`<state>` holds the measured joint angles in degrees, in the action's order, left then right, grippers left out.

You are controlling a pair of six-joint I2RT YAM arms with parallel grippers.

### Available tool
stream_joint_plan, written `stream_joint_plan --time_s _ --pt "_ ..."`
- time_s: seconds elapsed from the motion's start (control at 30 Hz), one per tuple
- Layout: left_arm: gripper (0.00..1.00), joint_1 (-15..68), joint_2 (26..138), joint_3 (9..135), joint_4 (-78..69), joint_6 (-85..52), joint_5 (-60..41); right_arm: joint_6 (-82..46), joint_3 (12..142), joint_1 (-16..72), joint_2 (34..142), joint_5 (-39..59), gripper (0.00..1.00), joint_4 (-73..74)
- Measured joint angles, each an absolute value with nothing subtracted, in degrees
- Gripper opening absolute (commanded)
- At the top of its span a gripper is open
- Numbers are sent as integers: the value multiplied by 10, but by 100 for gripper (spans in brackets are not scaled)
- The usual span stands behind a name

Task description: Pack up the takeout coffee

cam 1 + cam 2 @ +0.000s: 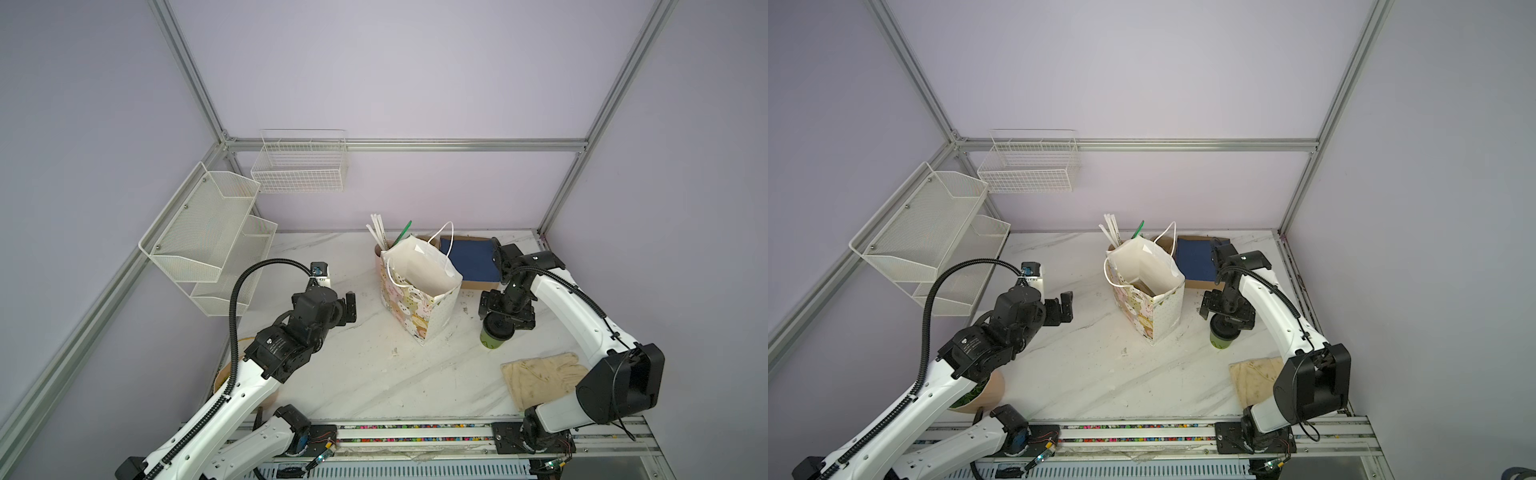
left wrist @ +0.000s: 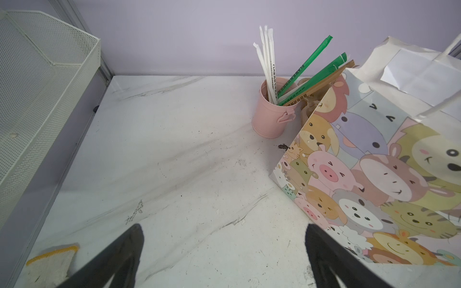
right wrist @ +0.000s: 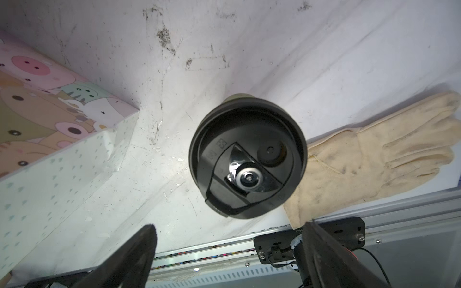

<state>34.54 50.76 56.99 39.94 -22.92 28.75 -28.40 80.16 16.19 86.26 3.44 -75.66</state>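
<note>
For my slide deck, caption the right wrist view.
Open right gripper above the black-lidded coffee cup, beside the paper bag and a glove.

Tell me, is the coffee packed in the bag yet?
Not yet. Done: the black lid is on the coffee cup, and the paper bag stands open beside it. In hand: the right pincer hangs open just above the cup, gripping nothing. To do: grab the cup and lower it into the bag. The left pincer is open too.

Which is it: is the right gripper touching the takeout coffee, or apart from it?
Apart. In the right wrist view the right gripper stands open, with a clear gap between its fingertips and the lid of the takeout coffee.
</note>
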Motion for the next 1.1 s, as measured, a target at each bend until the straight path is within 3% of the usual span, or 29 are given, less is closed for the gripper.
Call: stream_joint_plan --time_s 1.1 --pt "100 345 519 570 400 -227 294 -278 765 151 868 -1 93 -712"
